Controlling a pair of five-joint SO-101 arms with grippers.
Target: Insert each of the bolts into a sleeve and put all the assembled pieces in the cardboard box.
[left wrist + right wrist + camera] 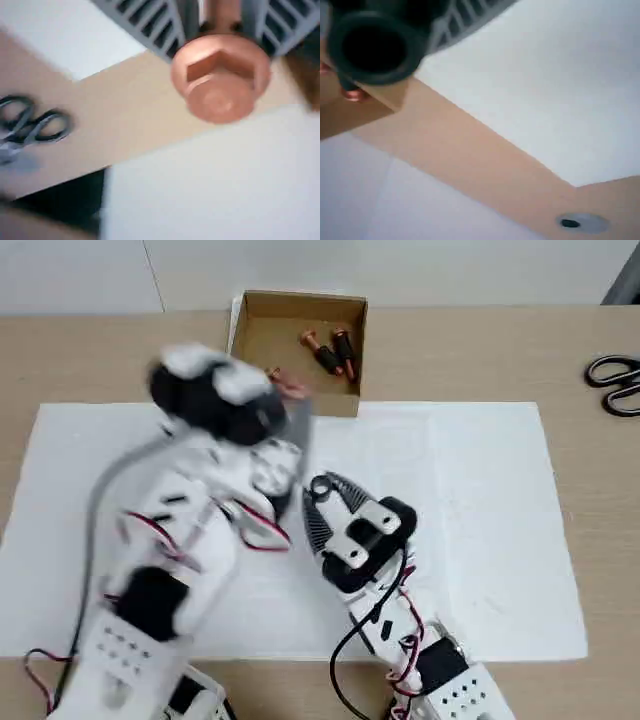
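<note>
Two pieces [327,357] lie in the box [262,340], each a copper bolt seated in a dark sleeve, so that part looks done. A third pair is in the air and not yet joined.

The left gripper [221,16] hangs at the box's near corner, just outside its front wall. Its jaws pinch a bolt [220,77] by the shank, hex head pointing out. The right gripper [322,502] sits farther out from the box, over the sheet [480,500]. It clamps a sleeve [370,47], whose open bore faces the right wrist camera.

As I read it, what's left is to line bolt up with bore, push it home and drop the piece into the box.

Now the trouble spots. The left arm is a smear in the high view, so the bolt tip there is hard to place. Both arms cover much of the sheet on the near side of the box, and I can't tell whether more loose parts lie under them. There's a copper glint by the box corner in the right wrist view, but I can't say which bolt it is. A dark spot on the table in that view is unreadable too. Scissors [615,383] lie well off to the box's side.
</note>
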